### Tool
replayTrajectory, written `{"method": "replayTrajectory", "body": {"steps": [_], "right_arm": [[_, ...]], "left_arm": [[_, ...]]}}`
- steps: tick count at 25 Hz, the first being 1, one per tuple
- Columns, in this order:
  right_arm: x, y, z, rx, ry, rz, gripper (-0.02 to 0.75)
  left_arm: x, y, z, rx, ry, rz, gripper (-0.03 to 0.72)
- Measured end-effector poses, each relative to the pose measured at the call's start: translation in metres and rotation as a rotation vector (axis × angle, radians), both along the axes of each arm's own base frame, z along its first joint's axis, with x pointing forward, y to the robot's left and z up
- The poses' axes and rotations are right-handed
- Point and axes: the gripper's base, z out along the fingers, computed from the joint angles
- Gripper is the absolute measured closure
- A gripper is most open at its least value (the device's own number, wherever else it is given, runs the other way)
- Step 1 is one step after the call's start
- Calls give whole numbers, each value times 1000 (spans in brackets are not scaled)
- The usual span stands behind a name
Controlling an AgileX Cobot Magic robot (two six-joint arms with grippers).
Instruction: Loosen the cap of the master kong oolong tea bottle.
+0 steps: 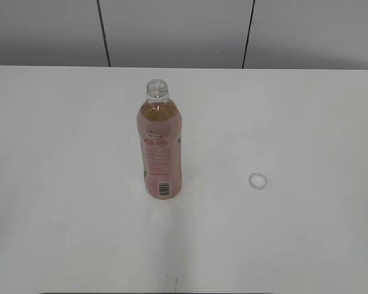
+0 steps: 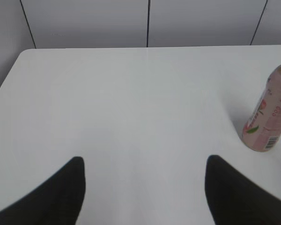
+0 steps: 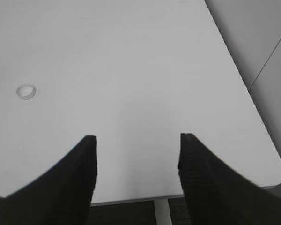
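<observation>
Two grippers: both mine, both spread wide, nothing between the fingers of either.
Left gripper [image 2: 144, 190]: dark fingers apart, hanging above bare table, clear of the bottle; seen only in the left wrist view.
Right gripper [image 3: 137, 171]: dark fingers apart, hanging over the table's near right part, close to its rounded corner; seen only in the right wrist view.
Master kong oolong tea bottle [image 1: 159, 150]: upright near the middle of the table, mouth open, no cap on the clear threaded neck. Amber tea fills it to the shoulder. Pink wrap label, barcode low and facing the exterior camera, small text above it.
Bottle from left wrist: at the far right edge [image 2: 270, 112], top cut off by the frame, green leaf and barcode showing low on the label; off to the right of my left fingers, not touching.
Cap [image 1: 257, 181]: small white ring lying flat on the table, open side up, well apart from the bottle, on its right and about as far from the exterior camera.
Cap from right wrist: at upper left [image 3: 25, 92], ahead and left of my right fingers, not touching.
Table [image 1: 61, 184]: plain white, rounded corners.
Wall [image 1: 172, 30]: grey panels with dark vertical seams behind the table.
</observation>
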Motion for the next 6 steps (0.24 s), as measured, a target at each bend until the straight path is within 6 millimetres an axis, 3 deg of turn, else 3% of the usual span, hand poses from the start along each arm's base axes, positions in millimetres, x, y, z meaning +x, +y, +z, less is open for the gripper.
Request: {"method": "replayTrajectory", "body": {"steps": [6], "right_arm": [[0,0,0,0,0,0,314]], "left_arm": [[0,0,0,0,0,0,200]]}}
